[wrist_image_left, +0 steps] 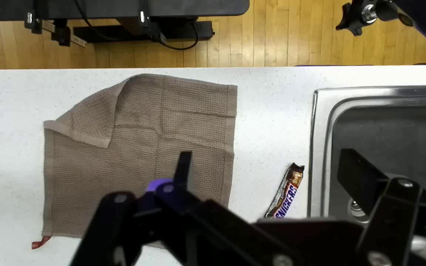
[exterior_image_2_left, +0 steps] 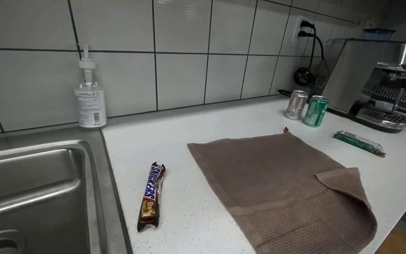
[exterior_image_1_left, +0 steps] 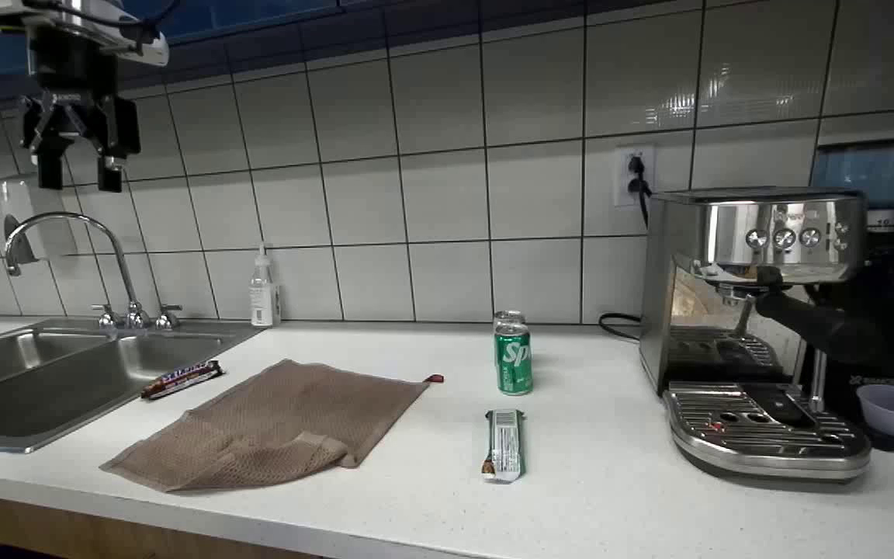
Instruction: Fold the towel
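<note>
A brown waffle-weave towel (exterior_image_1_left: 284,411) lies mostly flat on the white counter. It also shows in an exterior view (exterior_image_2_left: 266,176) and in the wrist view (wrist_image_left: 194,129). One corner near the counter's front edge is turned over onto the towel, and the fabric there is rumpled. A small red tag sticks out at a back corner. My gripper (exterior_image_1_left: 80,185) is high above the sink area, well apart from the towel, open and empty. In the wrist view the gripper's fingers (wrist_image_left: 266,162) are wide apart, and one finger hides part of the towel.
A Snickers bar (exterior_image_2_left: 151,195) lies between towel and steel sink (exterior_image_1_left: 28,444). A green can (exterior_image_1_left: 514,365) and a silver can (exterior_image_2_left: 297,105) stand behind a green-wrapped bar (exterior_image_1_left: 504,446). A coffee machine (exterior_image_1_left: 757,233), faucet (exterior_image_1_left: 117,248) and pump bottle (exterior_image_2_left: 90,102) are along the wall.
</note>
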Robot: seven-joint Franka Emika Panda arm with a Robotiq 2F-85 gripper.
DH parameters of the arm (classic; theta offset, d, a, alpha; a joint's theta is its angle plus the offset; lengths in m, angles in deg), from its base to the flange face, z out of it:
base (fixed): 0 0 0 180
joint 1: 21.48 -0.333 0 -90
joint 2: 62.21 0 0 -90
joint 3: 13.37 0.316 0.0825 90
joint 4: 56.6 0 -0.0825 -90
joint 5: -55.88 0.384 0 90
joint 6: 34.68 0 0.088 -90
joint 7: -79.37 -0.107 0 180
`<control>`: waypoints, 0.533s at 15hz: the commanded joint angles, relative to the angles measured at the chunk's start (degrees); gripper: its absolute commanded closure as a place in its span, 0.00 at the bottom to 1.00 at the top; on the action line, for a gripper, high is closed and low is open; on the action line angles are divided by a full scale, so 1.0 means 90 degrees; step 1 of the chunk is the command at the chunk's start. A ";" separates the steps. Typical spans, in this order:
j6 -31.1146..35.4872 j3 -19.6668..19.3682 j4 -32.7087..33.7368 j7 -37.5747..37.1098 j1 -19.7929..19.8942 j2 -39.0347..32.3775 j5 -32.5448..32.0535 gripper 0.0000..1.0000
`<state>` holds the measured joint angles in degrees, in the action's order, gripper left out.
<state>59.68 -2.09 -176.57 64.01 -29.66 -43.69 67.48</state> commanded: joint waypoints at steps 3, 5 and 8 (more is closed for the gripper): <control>-0.0017 0.0006 0.0019 -0.0001 0.0008 -0.0008 0.0000 0.00; -0.0017 0.0006 0.0019 -0.0001 0.0008 -0.0008 0.0000 0.00; 0.0038 0.0021 -0.0035 -0.0006 0.0005 0.0018 -0.0028 0.00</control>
<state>59.70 -2.09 -176.58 64.01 -29.66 -43.73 67.46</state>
